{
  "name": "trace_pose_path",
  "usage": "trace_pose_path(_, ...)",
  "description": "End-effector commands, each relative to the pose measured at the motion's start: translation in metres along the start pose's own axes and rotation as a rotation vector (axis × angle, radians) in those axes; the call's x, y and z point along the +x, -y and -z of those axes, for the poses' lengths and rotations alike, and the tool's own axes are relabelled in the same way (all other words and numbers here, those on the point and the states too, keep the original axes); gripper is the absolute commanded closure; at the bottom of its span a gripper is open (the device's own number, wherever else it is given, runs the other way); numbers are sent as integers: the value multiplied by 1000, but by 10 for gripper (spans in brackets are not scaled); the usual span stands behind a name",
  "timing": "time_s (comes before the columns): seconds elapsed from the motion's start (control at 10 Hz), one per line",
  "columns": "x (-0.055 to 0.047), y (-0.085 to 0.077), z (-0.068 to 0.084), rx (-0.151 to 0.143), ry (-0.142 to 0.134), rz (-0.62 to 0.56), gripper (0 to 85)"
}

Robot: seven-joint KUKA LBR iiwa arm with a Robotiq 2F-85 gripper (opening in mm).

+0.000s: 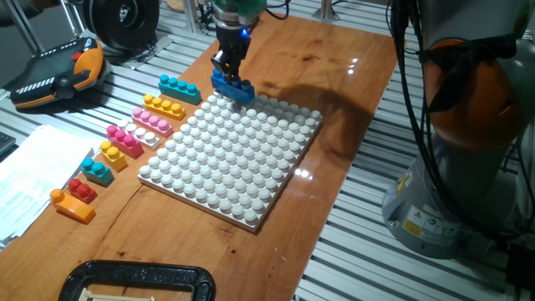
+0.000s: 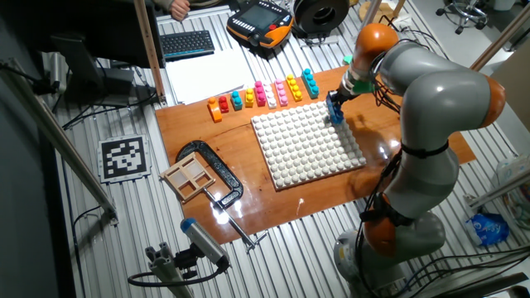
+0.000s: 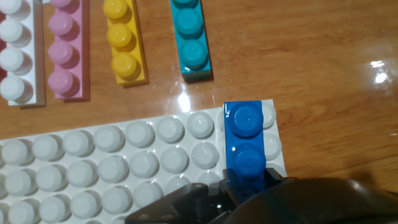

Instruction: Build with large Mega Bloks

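A dark blue brick (image 1: 233, 86) is held above the far corner of the white studded baseplate (image 1: 242, 167). My gripper (image 1: 227, 65) is shut on it from above. In the hand view the blue brick (image 3: 244, 143) appears along the baseplate's (image 3: 112, 168) right edge, with my fingers (image 3: 186, 198) closed at its near end. Left of the plate lies a row of loose bricks: cyan (image 1: 179, 88), yellow (image 1: 164, 107), pink (image 1: 151, 121), magenta (image 1: 124, 140), red (image 1: 82, 190) and orange (image 1: 71, 206). In the other fixed view my gripper (image 2: 335, 101) is at the plate's far right corner.
A black clamp (image 1: 138, 280) lies at the table's front edge, beside a wooden tray (image 2: 192, 175). Papers (image 1: 33, 171) and an orange teach pendant (image 1: 58, 71) lie left of the table. The arm's base (image 1: 468, 142) stands at the right.
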State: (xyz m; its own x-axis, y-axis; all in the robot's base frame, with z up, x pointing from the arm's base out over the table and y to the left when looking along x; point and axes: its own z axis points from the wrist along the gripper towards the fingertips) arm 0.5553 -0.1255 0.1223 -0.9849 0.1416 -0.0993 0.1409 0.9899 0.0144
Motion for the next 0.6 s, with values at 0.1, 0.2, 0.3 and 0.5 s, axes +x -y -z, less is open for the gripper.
trace_pose_path(0.1, 3, 0, -3, -2, 2, 1, 850)
trace_pose_path(0.2, 4, 1, -5, -1, 4, 6, 850)
trace_pose_path(0.3, 5, 2, -5, -1, 4, 8, 850)
trace_pose_path(0.5, 8, 2, -4, -1, -2, 4, 850)
